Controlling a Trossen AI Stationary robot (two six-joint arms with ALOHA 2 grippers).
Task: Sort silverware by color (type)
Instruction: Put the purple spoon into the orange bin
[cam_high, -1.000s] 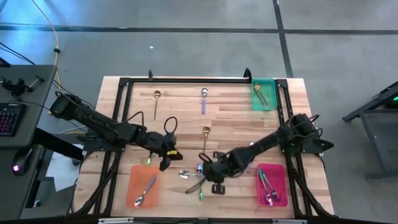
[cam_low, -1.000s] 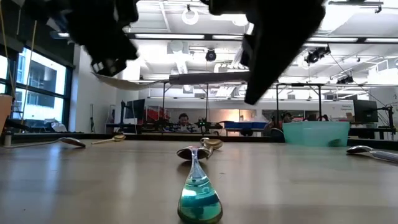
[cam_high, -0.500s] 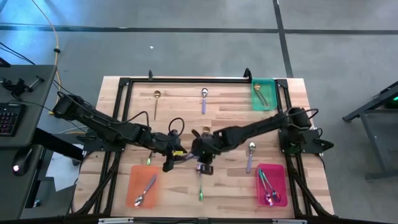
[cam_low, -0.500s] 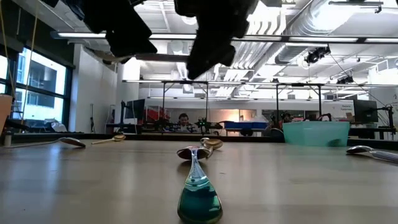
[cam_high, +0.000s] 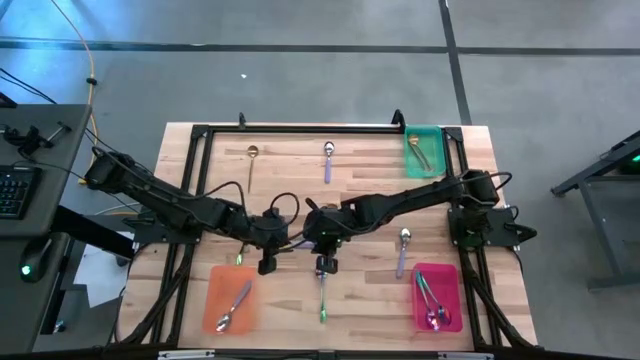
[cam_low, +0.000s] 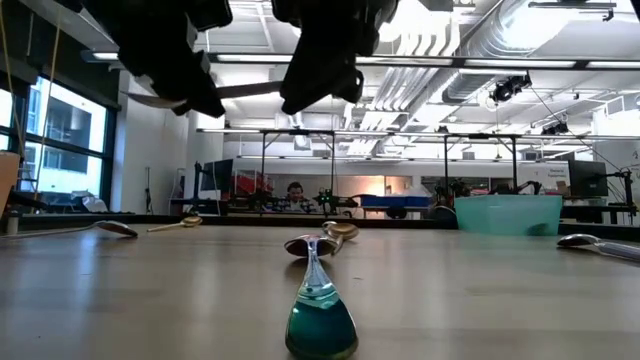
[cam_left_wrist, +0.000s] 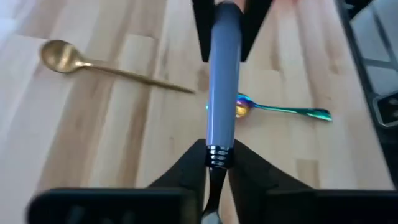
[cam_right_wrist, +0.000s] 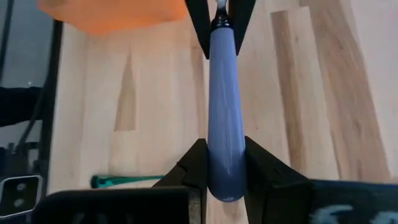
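A spoon with a lavender handle (cam_left_wrist: 222, 81) hangs level above the table's middle, held between my two grippers. It also shows in the low view (cam_low: 250, 90). My left gripper (cam_high: 270, 240) is shut on its metal end and my right gripper (cam_high: 318, 240) on its handle end, and the two face each other. On the table lie a rainbow spoon (cam_high: 322, 295), a gold spoon (cam_high: 251, 165), and lavender-handled spoons at the far side (cam_high: 328, 160) and at the right (cam_high: 402, 250). My left gripper pinches the spoon's metal neck (cam_left_wrist: 217, 158), just past the handle's collar, between its two fingers. The fingers slant down from the table's left and lie along the spoon. The spoon is lifted clear. My right gripper pinches the free end of the lavender handle (cam_right_wrist: 227, 155) between its two fingers. The fingers slant down from the table's right and lie along the spoon. The handle runs straight out to my left gripper's fingers (cam_right_wrist: 202, 25).
An orange tray (cam_high: 215, 285) at the near left holds a silver spoon. A pink tray (cam_high: 445, 275) at the near right holds rainbow spoons. A green tray (cam_high: 430, 135) at the far right holds a gold spoon. Another gold spoon (cam_left_wrist: 93, 62) lies below the held spoon.
My right gripper has carried the lavender-handled spoon up and toward the table's left and far side, closing in on my left gripper. The spoon has stayed level and clear of the table. My left gripper has shifted a little toward the far edge.
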